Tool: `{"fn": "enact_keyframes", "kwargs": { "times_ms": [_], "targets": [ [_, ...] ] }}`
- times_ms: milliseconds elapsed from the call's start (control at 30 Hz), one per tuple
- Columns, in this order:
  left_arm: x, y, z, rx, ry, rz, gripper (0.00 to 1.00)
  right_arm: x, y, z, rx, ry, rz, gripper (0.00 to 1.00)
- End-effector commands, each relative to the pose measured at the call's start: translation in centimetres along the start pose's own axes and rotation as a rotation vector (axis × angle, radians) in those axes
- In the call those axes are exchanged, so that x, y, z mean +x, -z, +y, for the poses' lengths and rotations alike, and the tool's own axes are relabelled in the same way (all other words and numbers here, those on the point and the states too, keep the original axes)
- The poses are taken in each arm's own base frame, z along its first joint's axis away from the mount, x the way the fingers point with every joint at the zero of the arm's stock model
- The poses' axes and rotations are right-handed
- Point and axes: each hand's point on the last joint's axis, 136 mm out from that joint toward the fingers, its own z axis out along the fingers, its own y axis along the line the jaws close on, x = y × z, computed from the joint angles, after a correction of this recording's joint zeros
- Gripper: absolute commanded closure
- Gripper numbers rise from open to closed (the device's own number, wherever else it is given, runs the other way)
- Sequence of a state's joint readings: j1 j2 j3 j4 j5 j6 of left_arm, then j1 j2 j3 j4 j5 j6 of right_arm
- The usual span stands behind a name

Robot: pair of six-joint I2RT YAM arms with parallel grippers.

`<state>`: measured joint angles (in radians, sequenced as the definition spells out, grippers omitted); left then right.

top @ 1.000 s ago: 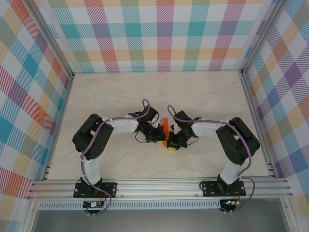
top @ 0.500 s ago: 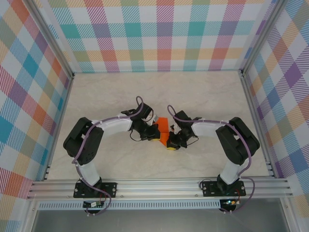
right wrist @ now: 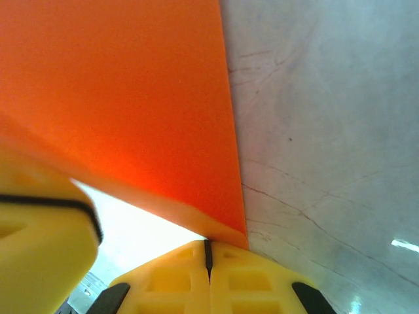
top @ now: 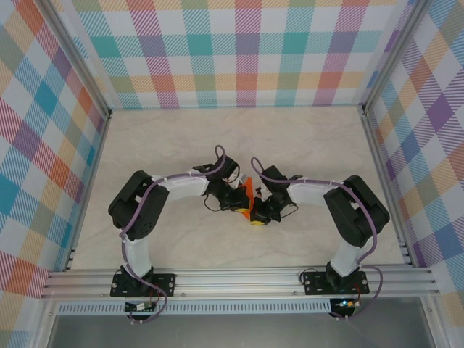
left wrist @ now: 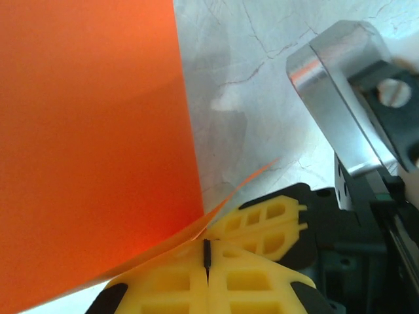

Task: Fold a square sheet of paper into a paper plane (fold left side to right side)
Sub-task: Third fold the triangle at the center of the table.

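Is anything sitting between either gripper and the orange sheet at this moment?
Nothing visible does. The left gripper and the right gripper are each shut on an edge of the square sheet of paper, with their pads directly on it and bare table beside it.

We see bright, even overhead light on the pale marbled tabletop (top: 304, 138), shadows soft and faint. From the left wrist, the thin bright orange sheet of paper (left wrist: 91, 144) glows, close and soft-focused; the brushed silver metal block (left wrist: 330, 78) catches glare. From the right wrist, light under the sheet burns out white.
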<state>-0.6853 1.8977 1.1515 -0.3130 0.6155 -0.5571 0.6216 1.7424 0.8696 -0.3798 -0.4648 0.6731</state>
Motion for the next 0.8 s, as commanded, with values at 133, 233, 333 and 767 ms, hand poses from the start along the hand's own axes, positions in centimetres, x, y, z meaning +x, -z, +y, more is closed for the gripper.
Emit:
{"fn": "enact_keyframes", "kwargs": {
  "times_ms": [133, 233, 333, 767],
  "targets": [
    [0.1, -1.2, 1.6, -0.058, -0.004, 0.024, 0.96, 1.6, -1.5, -4.9, 0.186, -0.079, 0.057, 1.00],
    [0.2, -1.6, 2.6, -0.082, -0.004, 0.030, 0.96, 1.6, -1.4, -5.0, 0.193, -0.077, 0.056, 1.00],
    [-0.1, -1.7, 3.2, -0.098, -0.017, 0.028, 0.96, 1.6, -1.5, -5.1, 0.199, -0.080, 0.058, 1.00],
    [-1.7, -0.9, 5.5, -0.074, -0.180, -0.107, 0.96, 1.7, -1.5, -5.3, 0.203, -0.074, 0.062, 1.00]
  ]
}}
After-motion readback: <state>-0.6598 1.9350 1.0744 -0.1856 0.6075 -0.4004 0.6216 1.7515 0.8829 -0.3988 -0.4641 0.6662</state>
